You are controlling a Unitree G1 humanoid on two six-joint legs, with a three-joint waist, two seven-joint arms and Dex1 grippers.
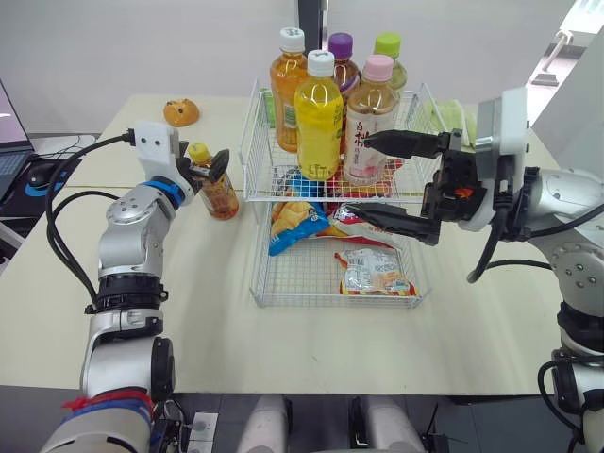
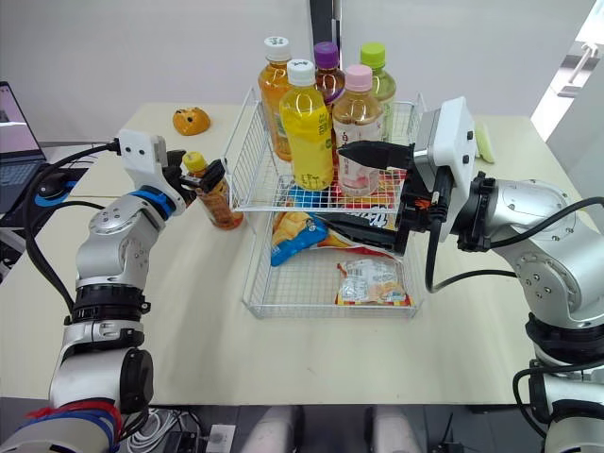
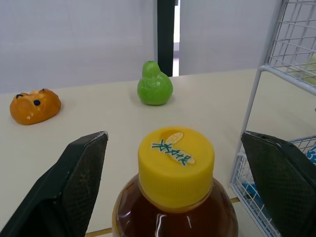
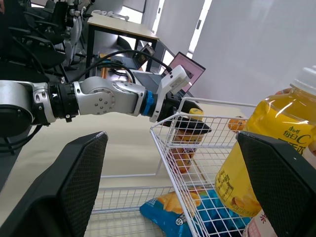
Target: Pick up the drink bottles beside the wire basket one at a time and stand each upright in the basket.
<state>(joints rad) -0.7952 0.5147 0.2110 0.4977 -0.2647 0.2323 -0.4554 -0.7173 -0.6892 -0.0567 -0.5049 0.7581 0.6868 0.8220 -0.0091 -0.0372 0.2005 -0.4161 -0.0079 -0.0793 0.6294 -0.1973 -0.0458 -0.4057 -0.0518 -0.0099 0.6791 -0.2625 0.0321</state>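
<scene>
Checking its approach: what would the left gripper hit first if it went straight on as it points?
Most likely the yellow-capped tea bottle beside the wire basket: it stands between the fingers of the open left gripper, apparently untouched.

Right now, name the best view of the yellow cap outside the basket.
Left wrist view: the yellow cap sits large and central, print visible. Both eye views show it small beside a black finger; the right wrist view, distant behind the wire basket.

Left end effector [image 1: 209, 166] straddles yellow-capped bottle [image 1: 220, 196] — just beside wire basket [image 1: 249, 160].
</scene>
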